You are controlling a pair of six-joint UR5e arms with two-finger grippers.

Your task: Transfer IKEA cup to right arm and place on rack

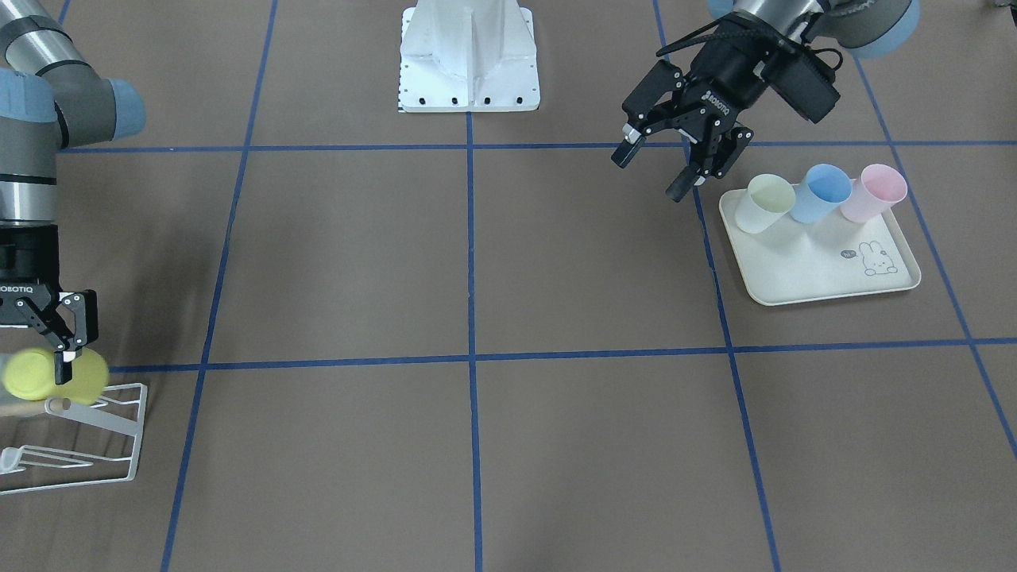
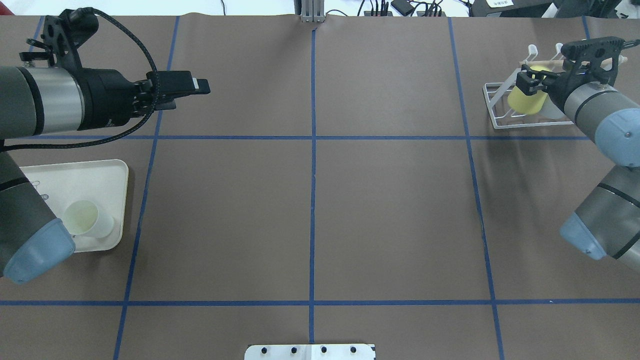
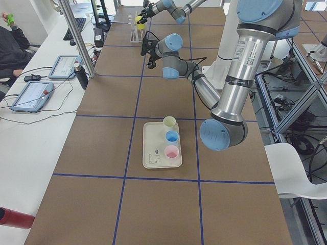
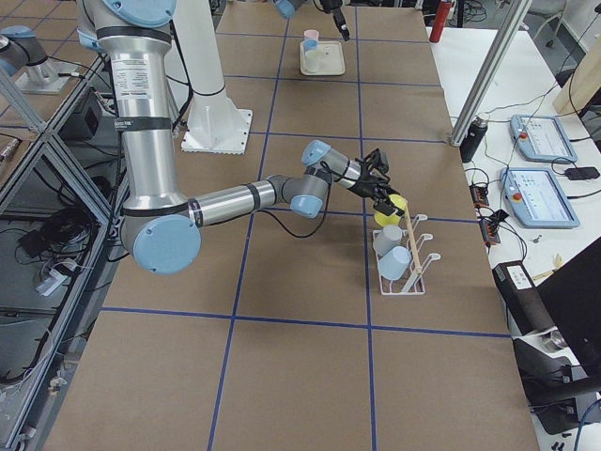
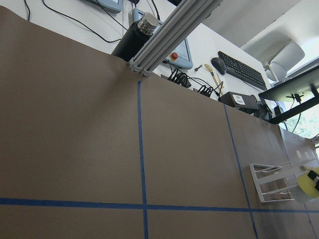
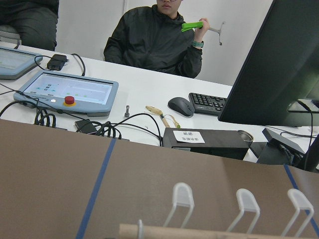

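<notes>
Front-facing view: releases the yellow cup [image 1: 56, 376] from the right jaws, opening now, just above the rack [image 1: 137, 433]; holds the left jaws spread wide, empty, beside the tray [image 1: 802, 262] bearing 3 cups [image 1: 822, 193]. Right-side view: shows 2 pale cups [image 4: 387, 241] sitting on the rack beneath.

Near R arm [image 4: 244, 195] reaches across brown surface [image 4: 282, 357]. R claw [image 4: 388, 200] is opening to release yellow cup [image 4: 385, 218], just over far end of white wire rack [image 4: 402, 289] w/ wooden dowel [image 4: 410, 249]. In rack: whitish cup [image 4: 385, 241], pale-blue cup [image 4: 395, 261], side by side. Far end of surface: cream tray [image 4: 322, 64] w/ pink cup [image 4: 311, 39]; L claw [image 4: 340, 26] hangs near it.
</notes>
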